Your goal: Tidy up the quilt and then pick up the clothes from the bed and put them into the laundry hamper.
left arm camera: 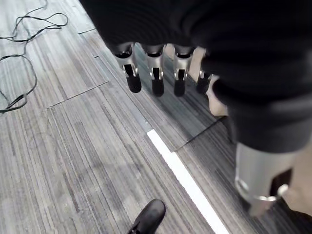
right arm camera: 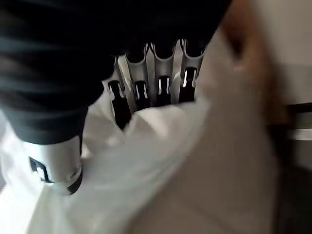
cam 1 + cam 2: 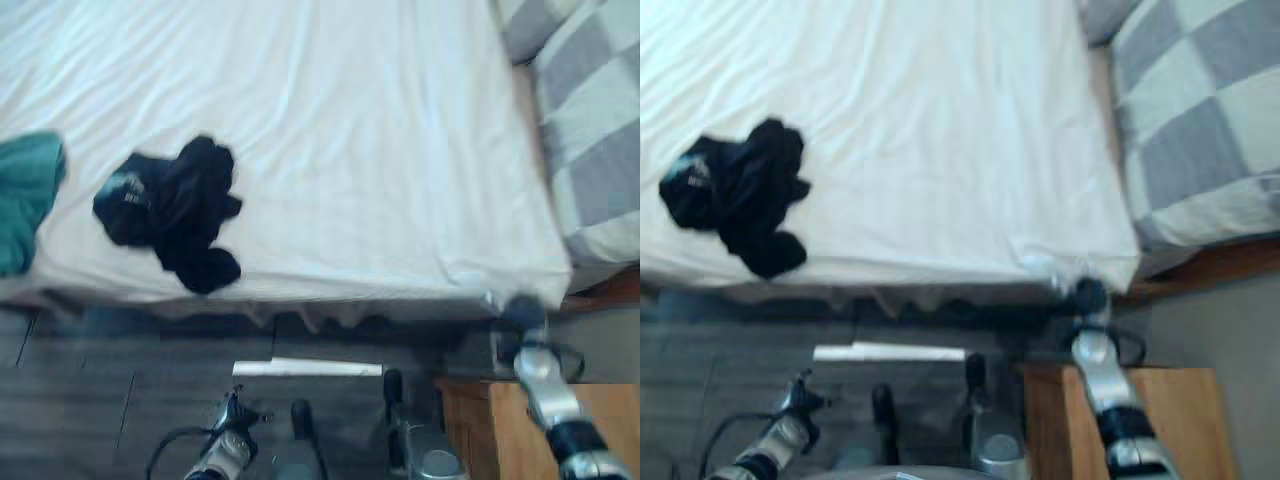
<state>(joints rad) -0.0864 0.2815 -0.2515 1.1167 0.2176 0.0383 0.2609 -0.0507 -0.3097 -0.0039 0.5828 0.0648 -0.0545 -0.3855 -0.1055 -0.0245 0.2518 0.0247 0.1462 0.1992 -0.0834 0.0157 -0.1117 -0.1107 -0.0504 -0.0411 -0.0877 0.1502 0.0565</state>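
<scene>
A white quilt lies spread flat over the bed. On its near left part sits a crumpled pile of black clothes, and a teal garment rests at the left edge. My right hand is at the quilt's near right corner, over the bed's edge. In the right wrist view its fingers are straight, their tips against a fold of the white cloth. My left hand hangs low above the floor in front of the bed, fingers relaxed and holding nothing.
Grey-and-white checked bedding is heaped at the bed's right end. A wooden bedside cabinet stands under my right arm. A white strip runs along the grey plank floor before the bed.
</scene>
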